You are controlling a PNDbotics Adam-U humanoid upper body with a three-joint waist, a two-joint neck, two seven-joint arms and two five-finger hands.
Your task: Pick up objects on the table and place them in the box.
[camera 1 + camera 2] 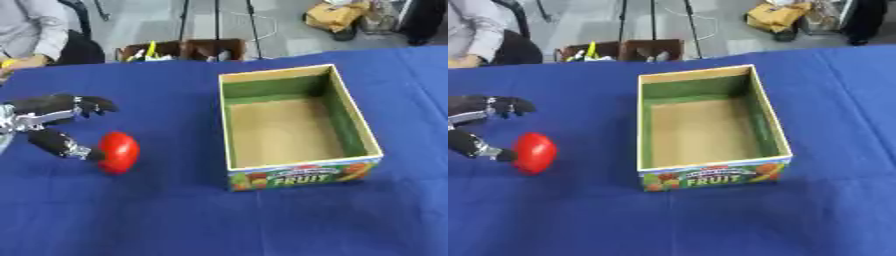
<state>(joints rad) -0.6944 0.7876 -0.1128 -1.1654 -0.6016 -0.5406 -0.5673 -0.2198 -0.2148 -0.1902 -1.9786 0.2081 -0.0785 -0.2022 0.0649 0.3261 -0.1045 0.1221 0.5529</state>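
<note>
A red rounded object (118, 152), perhaps a tomato or pepper, lies on the blue tablecloth at the left. My left hand (44, 117) comes in from the left edge. Its thumb (61, 145) touches the object's left side, while the fingers (92, 105) spread above and behind it, apart from it. The hand is open. The cardboard box (302, 176), green inside and marked FRUIT on its front, stands open and empty to the right of the object. My right hand shows in no view.
The blue table (175, 215) fills the view. Beyond its far edge a brown crate (184, 50) with small items stands on the floor, near stand legs (217, 20). A seated person (31, 35) is at the far left corner.
</note>
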